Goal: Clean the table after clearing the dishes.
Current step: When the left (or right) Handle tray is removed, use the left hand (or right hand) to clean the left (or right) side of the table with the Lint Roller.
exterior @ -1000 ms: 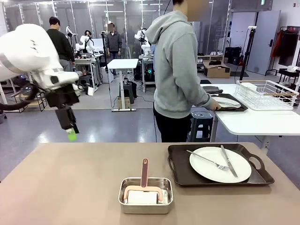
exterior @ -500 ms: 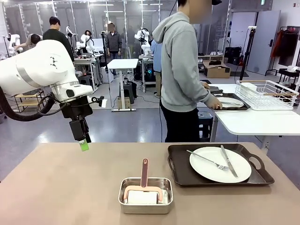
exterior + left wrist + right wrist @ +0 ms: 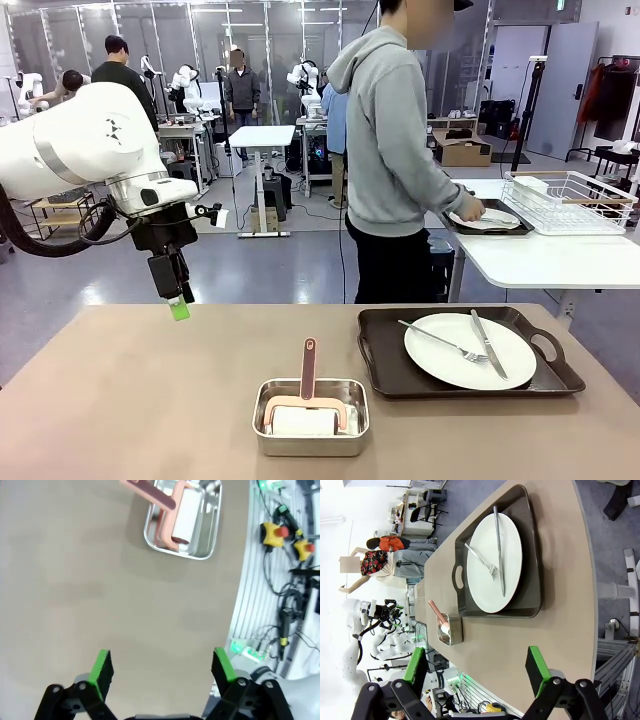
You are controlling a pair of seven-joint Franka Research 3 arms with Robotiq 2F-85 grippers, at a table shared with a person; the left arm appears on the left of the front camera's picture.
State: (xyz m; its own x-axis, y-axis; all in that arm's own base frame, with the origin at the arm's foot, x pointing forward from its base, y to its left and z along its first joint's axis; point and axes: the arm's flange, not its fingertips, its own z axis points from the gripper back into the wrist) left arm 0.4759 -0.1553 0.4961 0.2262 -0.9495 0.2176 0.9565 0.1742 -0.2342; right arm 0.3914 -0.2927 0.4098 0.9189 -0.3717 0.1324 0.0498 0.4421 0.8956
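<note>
glossy grey floor (image 3: 260,270); a white table (image 3: 540,262) at the right bears a wire basket (image 3: 570,203); far back stand glass partitions (image 3: 270,40) and, perhaps, a clothes rack (image 3: 612,95) at far right.

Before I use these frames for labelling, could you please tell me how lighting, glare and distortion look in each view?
Front view: even overhead light, sharp, a faint shadow under the dark rectangular tray. Left wrist view: bright glints on the small steel pan, matte beige-brown table slightly soft. Right wrist view: rolled sideways, the table's edge bows, the upper-left background washes out to white.
</note>
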